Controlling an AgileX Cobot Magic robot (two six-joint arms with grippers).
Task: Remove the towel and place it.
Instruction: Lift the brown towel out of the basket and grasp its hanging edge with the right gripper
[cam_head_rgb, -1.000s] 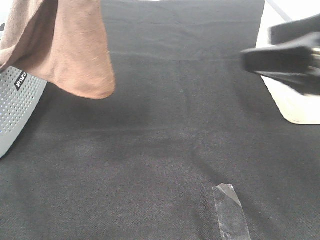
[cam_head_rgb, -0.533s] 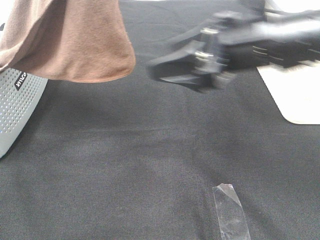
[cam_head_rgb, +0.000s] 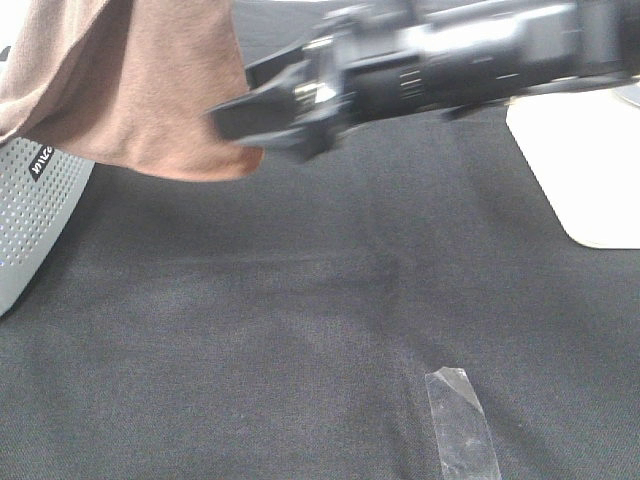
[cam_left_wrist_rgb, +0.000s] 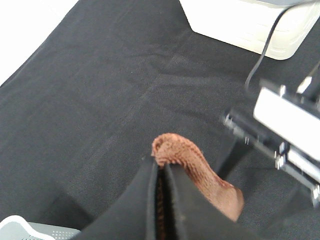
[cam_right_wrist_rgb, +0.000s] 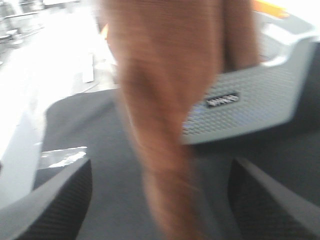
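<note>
The large brown terry towel (cam_head_rgb: 140, 90) is hanging long-axis-down above the black table cloth (cam_head_rgb: 320, 300), pinched at an upper fold by the left gripper (cam_left_wrist_rgb: 161, 170), while the nearer right gripper (cam_head_rgb: 236, 100) is hovering at its lower corner, fingers spread wide and straddling the dangling end.

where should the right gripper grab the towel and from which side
The hanging lower end of the towel, from the right and level. The left gripper pinches one edge, so the cloth drapes down in a narrow fold, and that fold hangs between the fingers of the open right gripper. Probably close just above the bottom tip.
</note>
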